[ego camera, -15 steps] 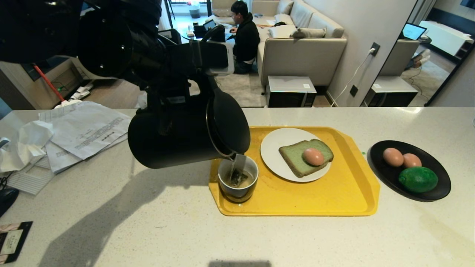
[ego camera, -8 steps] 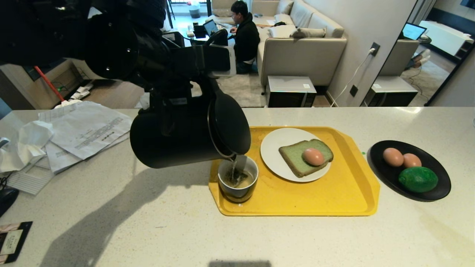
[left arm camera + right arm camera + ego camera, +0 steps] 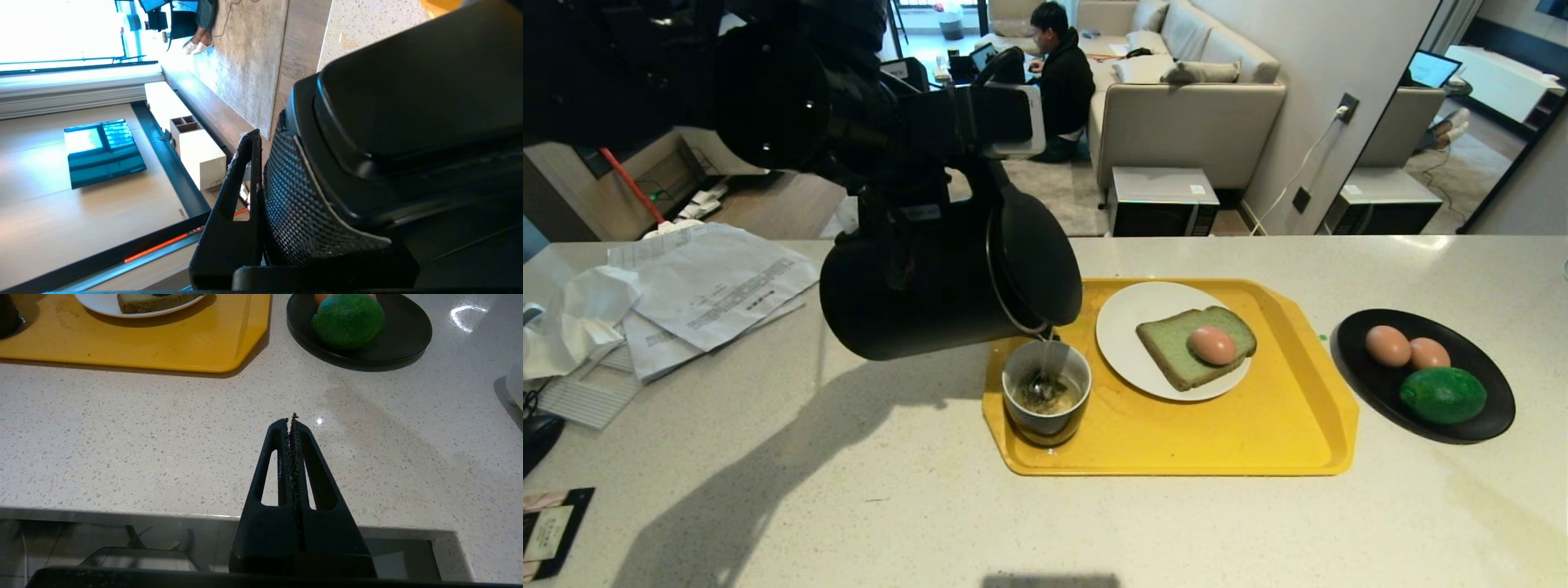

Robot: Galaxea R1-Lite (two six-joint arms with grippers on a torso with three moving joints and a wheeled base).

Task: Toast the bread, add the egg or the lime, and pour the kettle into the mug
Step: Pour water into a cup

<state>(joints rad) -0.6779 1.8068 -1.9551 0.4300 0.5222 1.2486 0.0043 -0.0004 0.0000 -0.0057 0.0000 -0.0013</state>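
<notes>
Left end effector [image 3: 261,196], clamped on the kettle [image 3: 947,286] handle, pours into the mug [image 3: 1046,400]; righting the kettle likely comes next.

Black kettle [image 3: 931,286], yellow tray [image 3: 1258,441], white plate [image 3: 1127,327], pale green bread [image 3: 1172,347], dark-green lime [image 3: 1443,394], speckled counter [image 3: 1094,523]

Even indoor daylight. Window [image 3: 61,32] blown out white. Kettle [image 3: 931,286] casts soft shadow across tabletop [image 3: 1094,531]; small glare spot just beyond right tool [image 3: 292,418]. Edges bowed.
</notes>
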